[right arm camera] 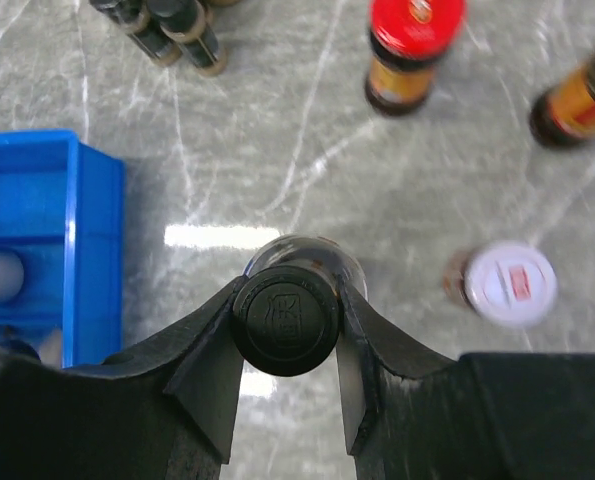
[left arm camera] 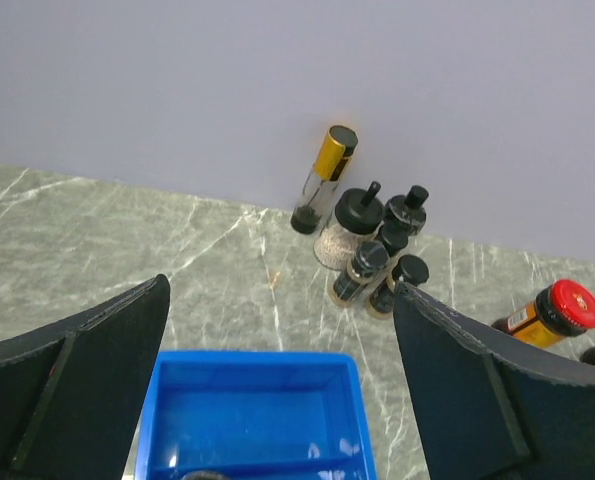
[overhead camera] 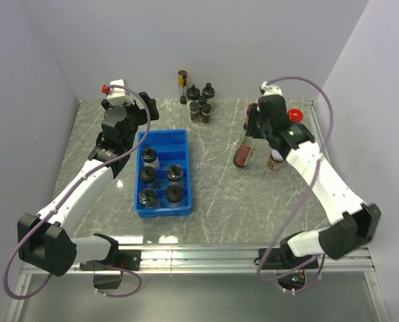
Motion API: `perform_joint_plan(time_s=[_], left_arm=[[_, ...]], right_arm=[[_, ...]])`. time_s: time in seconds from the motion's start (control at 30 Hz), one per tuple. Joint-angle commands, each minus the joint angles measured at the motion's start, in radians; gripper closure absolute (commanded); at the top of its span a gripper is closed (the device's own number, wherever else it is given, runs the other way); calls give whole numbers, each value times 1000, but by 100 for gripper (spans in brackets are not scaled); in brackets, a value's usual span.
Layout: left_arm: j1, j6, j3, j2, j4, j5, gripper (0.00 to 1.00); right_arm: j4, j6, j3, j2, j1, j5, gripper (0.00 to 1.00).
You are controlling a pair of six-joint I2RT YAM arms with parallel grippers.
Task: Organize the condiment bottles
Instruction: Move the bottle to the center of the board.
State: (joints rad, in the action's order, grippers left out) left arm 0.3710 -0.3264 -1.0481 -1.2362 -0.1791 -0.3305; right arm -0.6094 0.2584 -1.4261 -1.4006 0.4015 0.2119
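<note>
My right gripper [overhead camera: 251, 131] is shut on the black cap of a dark reddish sauce bottle [overhead camera: 243, 154], which hangs tilted over the table right of the tray. In the right wrist view the fingers [right arm camera: 202, 345] clamp its cap [right arm camera: 285, 318]. My left gripper [overhead camera: 147, 119] is open and empty above the far end of the blue tray [overhead camera: 183, 137]; its fingers [left arm camera: 77, 380] point about level toward the back wall. Several black-capped bottles [overhead camera: 174, 174] stand in the tray. A cluster of small jars [overhead camera: 199, 104] and a tall gold-banded bottle [overhead camera: 182, 84] stand at the back wall.
A white-capped bottle [overhead camera: 275, 161] stands just right of the held bottle and shows in the right wrist view [right arm camera: 507, 283]. Red-capped bottles stand at the back right [overhead camera: 294, 115], [right arm camera: 415, 40]. A red cable plug shows on the left arm. Walls close in on three sides.
</note>
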Motion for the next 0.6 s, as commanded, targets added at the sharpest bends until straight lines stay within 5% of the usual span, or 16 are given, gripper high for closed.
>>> perform_joint_plan(time_s=[0.0,0.23,0.57], left_arm=[[-6,13,-69,-23,-74,7,1],[-6,-10,-110,-86,-95,31,1],[-6,-42,-121,-111,-97,54,1]], right_arm=[[36,59,68,151,3,105,100],[-26,133,213,316,2,279,100],[-58,179,271,364,-26,328,100]])
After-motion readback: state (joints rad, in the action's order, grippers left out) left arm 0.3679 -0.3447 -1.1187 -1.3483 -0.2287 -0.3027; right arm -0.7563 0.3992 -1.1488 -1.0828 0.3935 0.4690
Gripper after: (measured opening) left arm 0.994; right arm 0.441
